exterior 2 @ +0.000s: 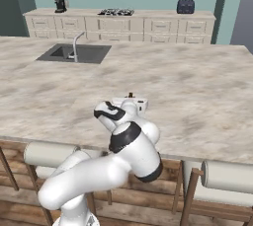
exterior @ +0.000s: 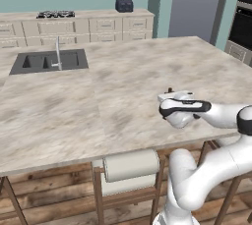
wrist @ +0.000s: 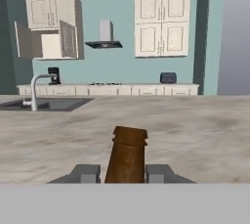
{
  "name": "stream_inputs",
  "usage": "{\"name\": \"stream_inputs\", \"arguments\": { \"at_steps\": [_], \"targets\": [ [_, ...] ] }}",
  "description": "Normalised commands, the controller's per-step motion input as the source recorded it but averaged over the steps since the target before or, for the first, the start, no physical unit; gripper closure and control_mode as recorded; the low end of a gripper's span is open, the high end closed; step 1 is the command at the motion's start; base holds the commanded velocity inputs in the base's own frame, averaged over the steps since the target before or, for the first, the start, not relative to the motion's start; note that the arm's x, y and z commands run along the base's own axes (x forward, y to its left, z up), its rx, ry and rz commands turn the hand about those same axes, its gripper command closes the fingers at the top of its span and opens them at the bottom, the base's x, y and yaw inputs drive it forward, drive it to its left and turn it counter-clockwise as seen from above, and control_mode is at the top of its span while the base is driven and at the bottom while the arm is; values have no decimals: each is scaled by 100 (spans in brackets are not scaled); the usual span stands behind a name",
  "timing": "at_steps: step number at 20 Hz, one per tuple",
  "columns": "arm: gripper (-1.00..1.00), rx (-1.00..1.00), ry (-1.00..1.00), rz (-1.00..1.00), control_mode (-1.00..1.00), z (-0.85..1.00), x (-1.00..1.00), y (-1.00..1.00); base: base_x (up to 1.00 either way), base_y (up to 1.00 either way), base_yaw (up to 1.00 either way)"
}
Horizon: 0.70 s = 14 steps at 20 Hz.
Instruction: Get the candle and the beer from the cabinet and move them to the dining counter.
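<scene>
Gripper [wrist: 122, 173]: we see its jaws closed on the bottle, keeping it upright.
Dining counter [exterior: 98, 96]: the hand hangs over its near edge, where we judge the bottle is to stand.
Cabinet [wrist: 46, 37]: doors open on the far wall.
Bottle [wrist: 127, 154]: brown neck between the fingertips [wrist: 87, 173].

A rendered domestic kitchen. A large island with a marbled stone tabletop [exterior: 113, 96] carries an inset dark sink [exterior: 49, 62] with a faucet [exterior: 58, 52]; cushioned wooden stools [exterior: 129, 172] stand along its near edge. Against the teal back wall runs a row of cream drawer units [exterior 2: 118, 25] bearing a gas hob [exterior 2: 116, 12], a toaster [exterior 2: 186, 6] and a coffee machine [exterior 2: 60, 1]. Above hang panelled wall cabinets [wrist: 162, 21], one with its doors open [wrist: 49, 39], and a range hood [wrist: 104, 36]. Floor: wooden planks [exterior: 64, 194].
</scene>
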Motion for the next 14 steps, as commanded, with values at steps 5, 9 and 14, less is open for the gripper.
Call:
{"name": "stream_inputs", "arguments": {
  "at_steps": [5,9,14],
  "targets": [
    [100,-1,-7,0,-100,-29,-21,5,0,0,0],
    [100,-9,-4,0,-100,-33,-20,25,0,0,0],
    [100,-9,-5,0,-100,-25,-11,27,0,0,0]
  ]
}}
